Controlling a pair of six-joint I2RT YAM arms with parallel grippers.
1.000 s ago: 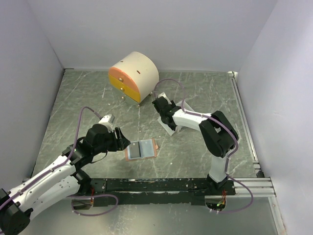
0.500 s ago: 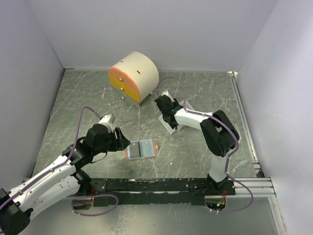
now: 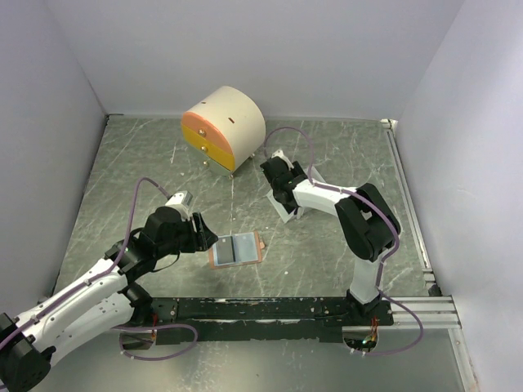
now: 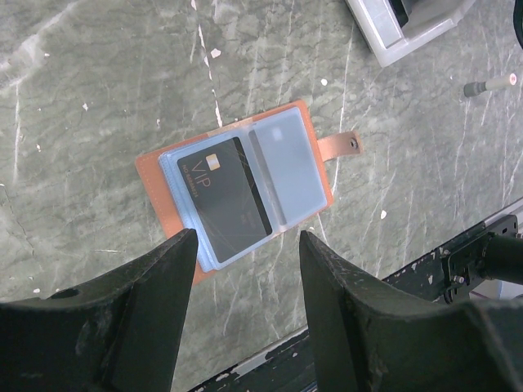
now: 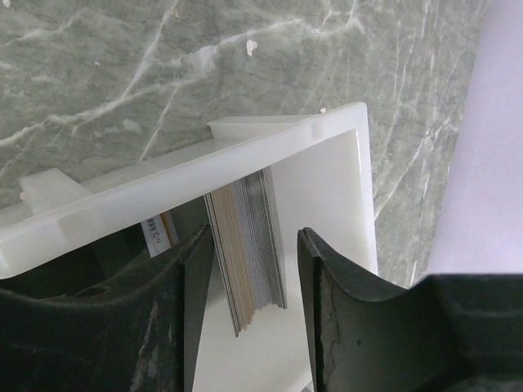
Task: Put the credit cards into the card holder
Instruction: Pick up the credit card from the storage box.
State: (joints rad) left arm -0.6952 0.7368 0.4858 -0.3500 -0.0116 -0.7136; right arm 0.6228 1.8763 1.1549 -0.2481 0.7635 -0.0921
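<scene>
The salmon card holder (image 3: 235, 248) lies open on the table in front of the left arm. In the left wrist view the card holder (image 4: 151, 171) has clear sleeves, one holding a black VIP card (image 4: 225, 193) and the other empty. My left gripper (image 4: 248, 238) is open and empty, just at its near edge. My right gripper (image 5: 255, 237) is open, its fingers on either side of a stack of credit cards (image 5: 249, 245) standing on edge in the white tray (image 5: 245, 155). The jaws are not closed on the stack.
The round cream cabinet (image 3: 225, 126) with orange-yellow drawers stands at the back. The white tray (image 3: 288, 212) sits under the right gripper (image 3: 276, 173), right of centre. A black rail (image 3: 270, 309) runs along the near table edge.
My right gripper has shifted slightly back and right over the white tray. The left arm and the card holder have not moved.
</scene>
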